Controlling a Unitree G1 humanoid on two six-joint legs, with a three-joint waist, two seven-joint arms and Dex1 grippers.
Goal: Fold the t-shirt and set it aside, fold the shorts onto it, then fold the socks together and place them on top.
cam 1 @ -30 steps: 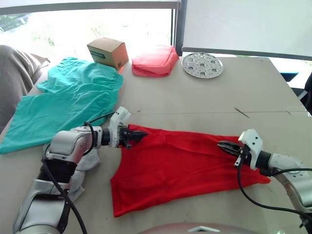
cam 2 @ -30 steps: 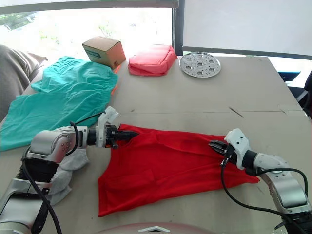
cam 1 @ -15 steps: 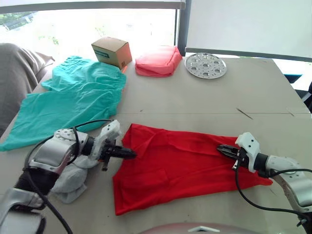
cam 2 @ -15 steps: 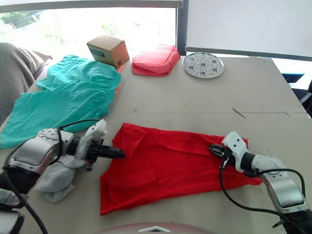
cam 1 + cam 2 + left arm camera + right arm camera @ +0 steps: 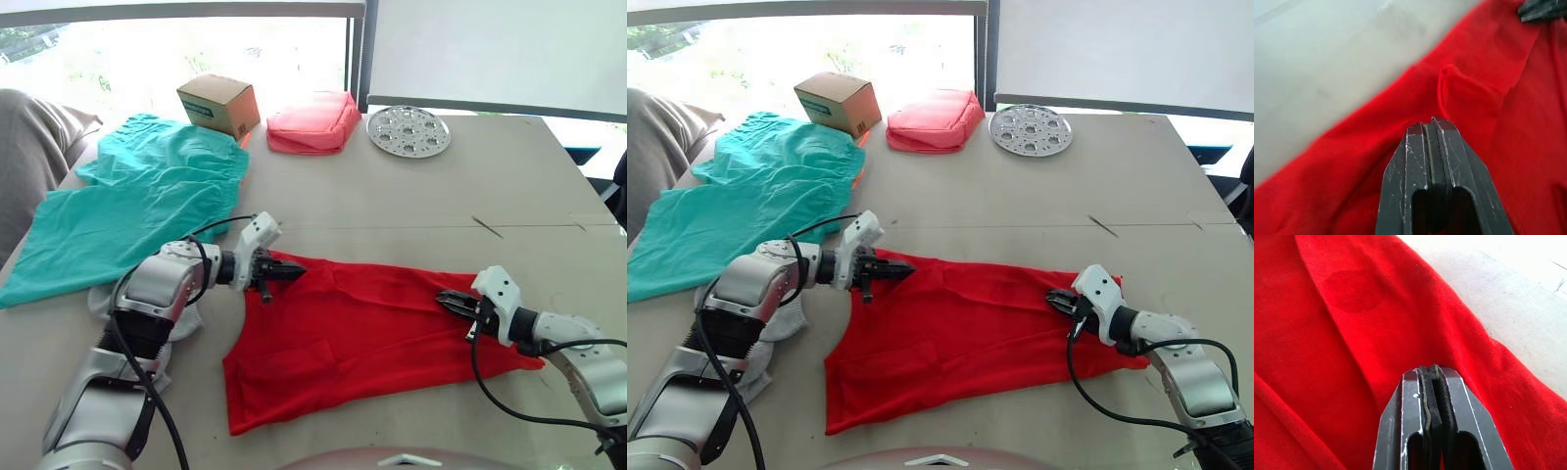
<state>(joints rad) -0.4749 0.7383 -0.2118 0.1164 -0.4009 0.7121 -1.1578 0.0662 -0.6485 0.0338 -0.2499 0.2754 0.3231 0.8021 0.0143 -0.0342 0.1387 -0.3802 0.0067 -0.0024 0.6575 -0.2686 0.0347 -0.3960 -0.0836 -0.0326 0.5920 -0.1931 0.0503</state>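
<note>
**Left gripper returns to the shirt's far edge**

Half a second ago the left gripper (image 5: pixel 281 274) had its tips over the left edge of the t-shirt (image 5: pixel 377 333), near the socks. Now it is back at the shirt's far-left corner, about where it was a second ago. Its fingers are pressed together in the left wrist view; red cloth lies right under the tips, but I cannot tell whether any is pinched between them.

The right gripper (image 5: pixel 447 299) has barely moved. Its fingers are closed and rest on the red cloth near the shirt's right end, as the right wrist view shows.

The shirt lies spread in the near middle of the table (image 5: pixel 411 196), its long far edge running left to right between the two grippers. The shorts (image 5: pixel 137 211) lie unfolded at the far left, and the socks (image 5: pixel 98 299) peek out beside the left arm.

With both grippers near the far edge, the shirt's first fold looks ready to begin; shorts and socks are still untouched.
</note>
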